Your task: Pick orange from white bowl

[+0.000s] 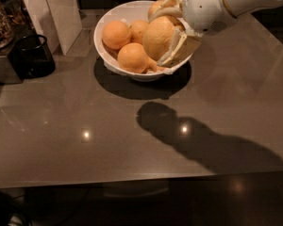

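The white bowl stands at the back of the dark table with several deep-orange fruits in it. My gripper comes in from the upper right and is shut on the orange, the large, paler yellowish one. It holds the orange above the right half of the bowl, clear of the pile. Pale fingers wrap the orange's right and lower side. Two deeper-orange fruits lie at the bowl's left and front.
A small black cup stands at the left beside a metal appliance. A white upright panel rises behind the cup. The grey tabletop stretches to its front edge.
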`<state>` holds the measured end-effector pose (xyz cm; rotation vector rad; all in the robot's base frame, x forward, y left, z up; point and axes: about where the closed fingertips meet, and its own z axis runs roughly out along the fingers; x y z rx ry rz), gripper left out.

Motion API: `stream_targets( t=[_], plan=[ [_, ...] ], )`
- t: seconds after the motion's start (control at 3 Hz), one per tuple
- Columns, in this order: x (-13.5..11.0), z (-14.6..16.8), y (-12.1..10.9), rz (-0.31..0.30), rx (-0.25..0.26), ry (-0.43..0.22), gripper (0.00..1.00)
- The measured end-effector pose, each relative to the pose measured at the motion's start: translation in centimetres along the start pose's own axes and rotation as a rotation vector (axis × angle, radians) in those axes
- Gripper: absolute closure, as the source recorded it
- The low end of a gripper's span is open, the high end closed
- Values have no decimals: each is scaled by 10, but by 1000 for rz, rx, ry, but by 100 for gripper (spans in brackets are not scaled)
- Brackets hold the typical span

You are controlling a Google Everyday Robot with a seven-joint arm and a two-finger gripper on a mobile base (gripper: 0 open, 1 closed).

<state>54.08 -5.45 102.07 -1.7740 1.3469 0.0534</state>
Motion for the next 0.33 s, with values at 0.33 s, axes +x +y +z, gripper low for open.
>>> stream_targets(
  t=[0.33],
  plan=[
    [-1, 0, 0, -1, 1, 0, 100]
  ],
)
